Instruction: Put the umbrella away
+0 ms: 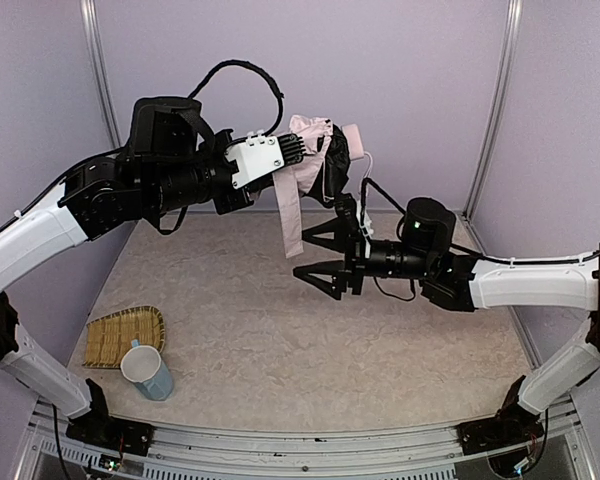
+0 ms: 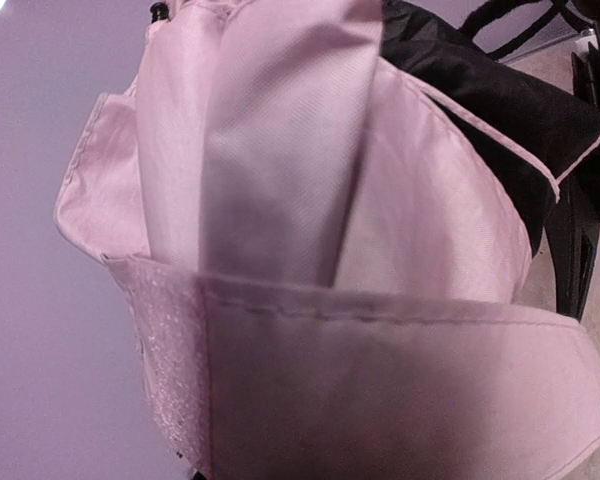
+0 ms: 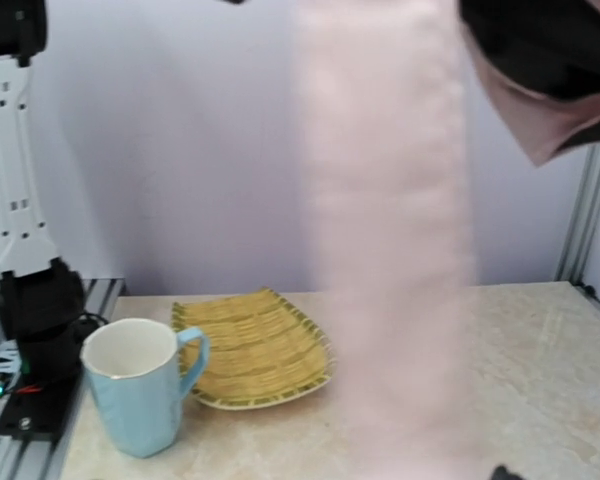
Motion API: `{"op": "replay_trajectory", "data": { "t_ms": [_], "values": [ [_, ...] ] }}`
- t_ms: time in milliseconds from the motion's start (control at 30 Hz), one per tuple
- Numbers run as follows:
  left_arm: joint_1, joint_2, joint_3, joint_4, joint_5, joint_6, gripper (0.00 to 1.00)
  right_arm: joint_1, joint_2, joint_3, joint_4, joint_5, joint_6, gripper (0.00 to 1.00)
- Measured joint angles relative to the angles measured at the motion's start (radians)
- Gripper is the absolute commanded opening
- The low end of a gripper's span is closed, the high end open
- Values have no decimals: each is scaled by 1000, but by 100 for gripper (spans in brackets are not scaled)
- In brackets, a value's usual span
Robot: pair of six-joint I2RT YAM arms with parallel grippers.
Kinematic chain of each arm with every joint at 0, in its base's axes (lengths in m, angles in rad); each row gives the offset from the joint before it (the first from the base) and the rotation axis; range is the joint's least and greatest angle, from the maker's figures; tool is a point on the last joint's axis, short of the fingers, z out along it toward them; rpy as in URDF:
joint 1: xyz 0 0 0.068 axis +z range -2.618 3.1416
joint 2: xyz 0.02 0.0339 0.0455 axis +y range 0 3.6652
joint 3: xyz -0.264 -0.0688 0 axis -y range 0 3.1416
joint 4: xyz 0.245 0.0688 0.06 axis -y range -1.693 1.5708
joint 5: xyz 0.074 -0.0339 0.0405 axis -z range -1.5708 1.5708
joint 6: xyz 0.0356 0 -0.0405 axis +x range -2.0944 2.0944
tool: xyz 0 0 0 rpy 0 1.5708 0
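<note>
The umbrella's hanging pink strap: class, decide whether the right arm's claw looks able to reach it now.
Probably yes: the right claw is open beside the strap, which hangs free below the umbrella, and nothing shows between them.

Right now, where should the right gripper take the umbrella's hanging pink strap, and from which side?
Probably its lower end, from the right: the strap hangs free below the umbrella in the left gripper, and the open right gripper is beside it.

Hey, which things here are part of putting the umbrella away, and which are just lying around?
In the job: pale pink folding umbrella, left gripper holding it, open right gripper.
Lying about: light blue ceramic mug, woven bamboo tray.
</note>
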Motion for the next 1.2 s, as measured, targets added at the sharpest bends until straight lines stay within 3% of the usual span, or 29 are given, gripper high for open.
{"op": "replay_trajectory", "data": {
  "t_ms": [167,233,267,367,433,467,667,867,1000,1200],
  "values": [
    [0,-2,0,0,11,-5,0,2,23,18,18,31,2,85],
    [0,-3,0,0,18,-9,0,2,43,41,18,39,5,78],
    [0,-4,0,0,19,-10,0,2,58,57,18,42,6,70],
    [0,-5,0,0,22,-13,0,2,87,83,18,37,6,27],
    [0,-5,0,0,22,-14,0,2,91,88,16,21,7,6],
    [0,-5,0,0,22,-16,0,3,92,89,15,10,7,0],
    [34,-5,0,0,55,-56,0,3,93,87,22,-50,21,0],
    [177,-4,21,-16,206,-185,0,3,93,24,77,-56,72,0],
    [216,-2,40,-54,383,-266,0,-1,93,-35,151,-22,108,0],
    [165,-3,40,-105,712,-331,0,-95,115,-74,220,-8,127,0]
  ]
}}
